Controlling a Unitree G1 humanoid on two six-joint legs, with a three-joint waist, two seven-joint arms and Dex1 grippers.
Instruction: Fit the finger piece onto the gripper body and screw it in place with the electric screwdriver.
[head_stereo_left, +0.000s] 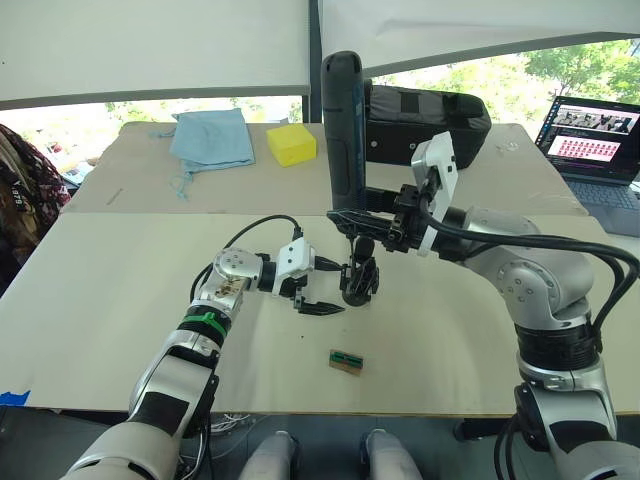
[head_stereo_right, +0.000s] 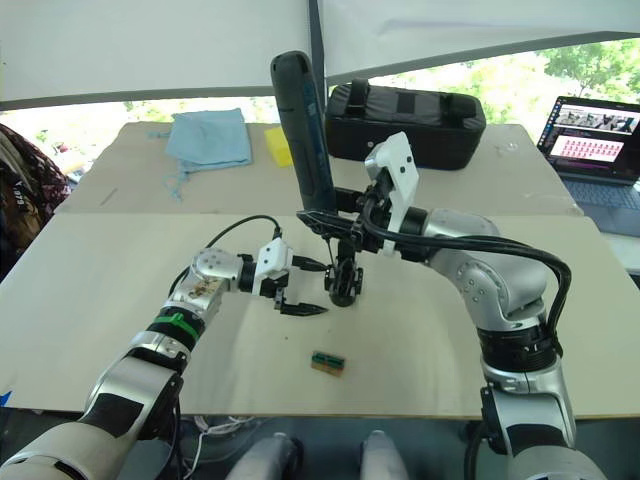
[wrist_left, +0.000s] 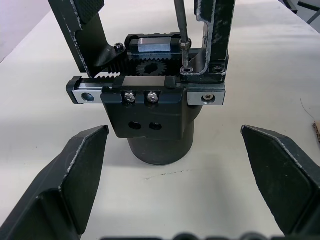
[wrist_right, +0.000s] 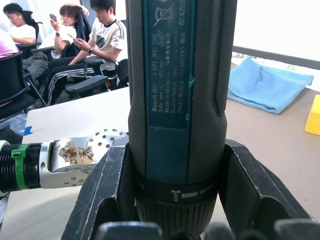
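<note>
The wide pale bench carries everything. At its far side lies a large black soft case, zipped shut, so what it holds cannot be told. Near it lie a crumpled light blue cloth, a yellow block and an open laptop.

The right gripper has its fingers clamped round the thick dark grey-black electric screwdriver, which stands upright, its rounded end rising high above those fingers. The right wrist view shows one finger pressed against each side of its barrel. Its thin metal bit comes down onto a screw at the top of the small chunky black gripper body, which stands on the bench directly under the right fingers.

The left gripper has its fingers spread wide and holding nothing, with the gripper body just beyond their tips, centred between them. The flat black finger piece stands upright on the body's toothed rail, beside the bit.

A small green-and-tan part lies alone on the bench, nearer the robot than the left fingers.
</note>
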